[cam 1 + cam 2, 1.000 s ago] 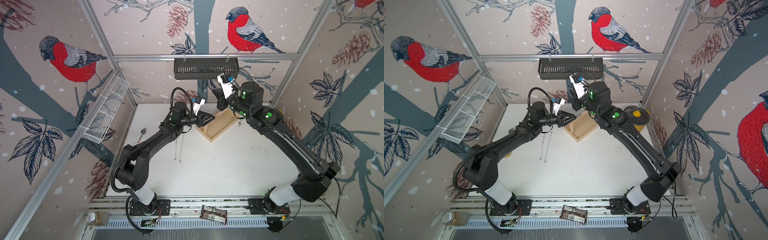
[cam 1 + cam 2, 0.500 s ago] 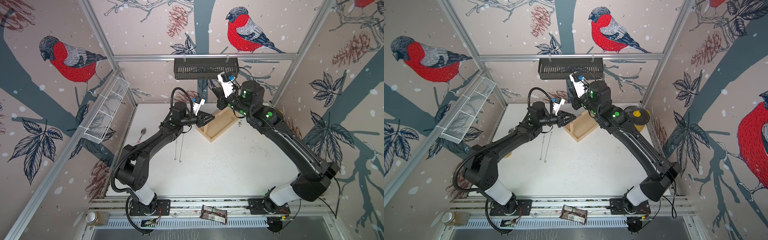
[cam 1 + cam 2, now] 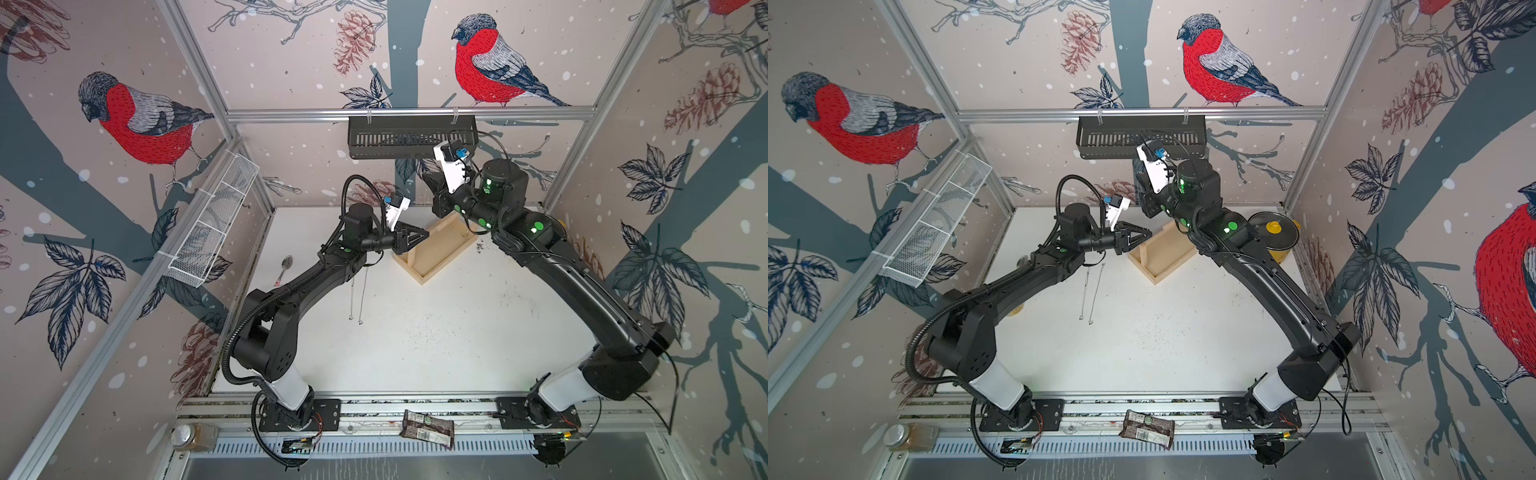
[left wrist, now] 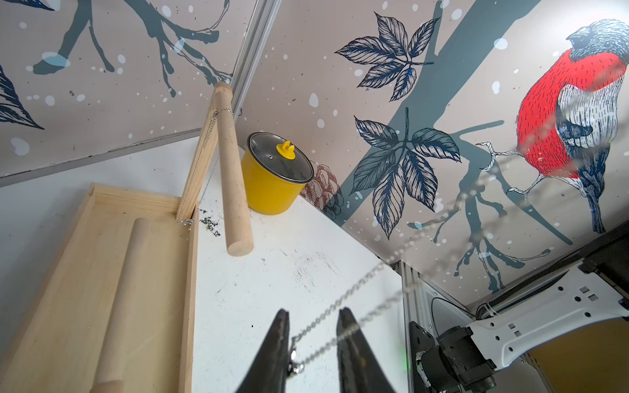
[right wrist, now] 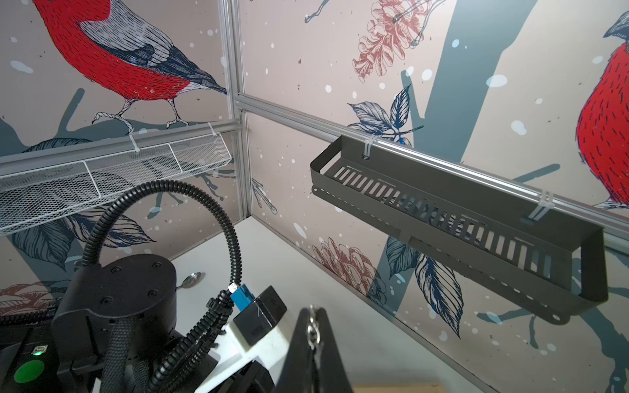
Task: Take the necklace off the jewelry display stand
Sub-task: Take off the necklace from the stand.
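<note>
Left wrist view: the necklace (image 4: 360, 282), a thin metal chain, runs as two strands across the gap of the left gripper (image 4: 313, 326). Its jaws stand apart and pinch nothing, and the clasp lies against one finger. The necklace is clear of the stand (image 4: 85, 255). A second chain (image 4: 223, 110) loops over the crossbar (image 4: 231, 177) near its far end. The necklace looks light, limp and slippery, and likely to tangle or snag, so the clasp seems the surest hold.

Right wrist view: the right gripper (image 5: 313, 316) is pressed together on a ring (image 5: 311, 331) of the necklace. It is near the black shelf (image 5: 476, 221) on the far wall, so there is little room that way.

In a top view, bare desk (image 3: 436, 332) lies on the near side. Two chains (image 3: 358, 291) lie to the left, and in a top view the pot (image 3: 1273, 239) sits far right.
</note>
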Tool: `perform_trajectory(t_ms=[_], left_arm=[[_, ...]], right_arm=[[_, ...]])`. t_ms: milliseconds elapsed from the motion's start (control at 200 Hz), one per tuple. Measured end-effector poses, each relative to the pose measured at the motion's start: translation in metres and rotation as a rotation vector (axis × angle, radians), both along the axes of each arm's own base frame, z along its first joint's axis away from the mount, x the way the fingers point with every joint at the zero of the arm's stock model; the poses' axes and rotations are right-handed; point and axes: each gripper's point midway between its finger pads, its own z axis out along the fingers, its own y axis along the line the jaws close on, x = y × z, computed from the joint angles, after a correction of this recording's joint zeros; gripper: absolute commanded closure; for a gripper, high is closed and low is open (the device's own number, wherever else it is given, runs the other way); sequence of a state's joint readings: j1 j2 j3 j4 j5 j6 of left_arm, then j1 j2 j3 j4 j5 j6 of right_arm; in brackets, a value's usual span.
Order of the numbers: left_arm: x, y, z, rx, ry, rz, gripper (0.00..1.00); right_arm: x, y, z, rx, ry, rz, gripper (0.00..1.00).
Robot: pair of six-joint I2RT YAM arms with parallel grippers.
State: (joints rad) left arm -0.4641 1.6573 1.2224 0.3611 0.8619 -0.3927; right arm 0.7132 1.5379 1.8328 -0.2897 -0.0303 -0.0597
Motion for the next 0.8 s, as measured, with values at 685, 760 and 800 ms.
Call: perform_trajectory(t_ms=[685,760,800], left_arm=[[0.0043,0.0014,-0.0028,0.012,0.001,0.027,0.86],[0.0043,0.0015,-0.0032,0.013,0.003,0.027,0.88],[0.0044,0.0015,-0.0033,0.013,0.003,0.028,0.88]], right_arm=[[-0.0017,0.0018,0.0031,-0.009,-0.017,0.007,0.96],[-0.0017,0.0018,0.0030,-0.009,-0.017,0.007,0.95],[-0.0017,0.0018,0.0030,-0.009,-0.017,0.007,0.96]])
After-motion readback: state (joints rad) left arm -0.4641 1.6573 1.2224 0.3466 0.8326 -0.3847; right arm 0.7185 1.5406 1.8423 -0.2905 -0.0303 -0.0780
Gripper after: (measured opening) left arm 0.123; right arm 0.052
